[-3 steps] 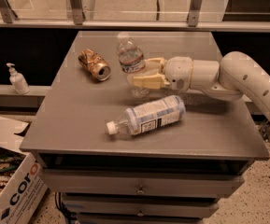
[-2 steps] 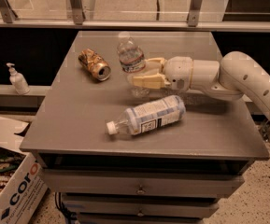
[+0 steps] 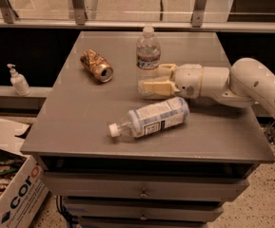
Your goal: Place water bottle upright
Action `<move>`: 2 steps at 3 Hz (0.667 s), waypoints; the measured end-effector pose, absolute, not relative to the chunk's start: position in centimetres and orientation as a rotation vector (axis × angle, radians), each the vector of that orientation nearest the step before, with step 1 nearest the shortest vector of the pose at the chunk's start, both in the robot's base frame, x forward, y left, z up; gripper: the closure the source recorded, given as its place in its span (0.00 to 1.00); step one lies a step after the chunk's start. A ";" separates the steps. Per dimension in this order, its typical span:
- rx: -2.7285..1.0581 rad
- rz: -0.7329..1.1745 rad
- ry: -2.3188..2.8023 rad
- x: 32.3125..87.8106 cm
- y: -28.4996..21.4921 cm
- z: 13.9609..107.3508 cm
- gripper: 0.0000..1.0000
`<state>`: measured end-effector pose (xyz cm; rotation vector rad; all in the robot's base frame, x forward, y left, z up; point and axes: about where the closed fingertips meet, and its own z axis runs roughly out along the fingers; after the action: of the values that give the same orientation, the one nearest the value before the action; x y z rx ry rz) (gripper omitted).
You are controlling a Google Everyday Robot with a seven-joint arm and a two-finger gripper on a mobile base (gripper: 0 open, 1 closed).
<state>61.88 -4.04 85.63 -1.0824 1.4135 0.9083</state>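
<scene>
A grey table (image 3: 80, 127) fills the middle of the frame. The white arm (image 3: 256, 80) reaches in from the right edge. Below centre, a large bottle (image 3: 151, 118) lies on its side. Just above it the water bottle (image 3: 148, 56) stands upright, its lower part loosely between the open fingers of the gripper (image 3: 151, 80). A crushed can (image 3: 97, 66) lies to its left

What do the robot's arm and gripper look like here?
The arm is a thick, rounded tube in smooth white casing with a few small dark dots; no loose cables show. It ends in a white cylindrical wrist with a thin yellowish band. The gripper, at the base of the water bottle on the grey table, is pale cream-yellow.
</scene>
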 end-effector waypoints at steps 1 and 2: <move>-1.072 0.897 1.452 61.9 -5.1 84.6 0.00; -1.077 0.876 1.476 62.0 -6.4 84.5 0.00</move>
<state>61.96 -6.39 84.46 -1.0765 1.4762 0.8759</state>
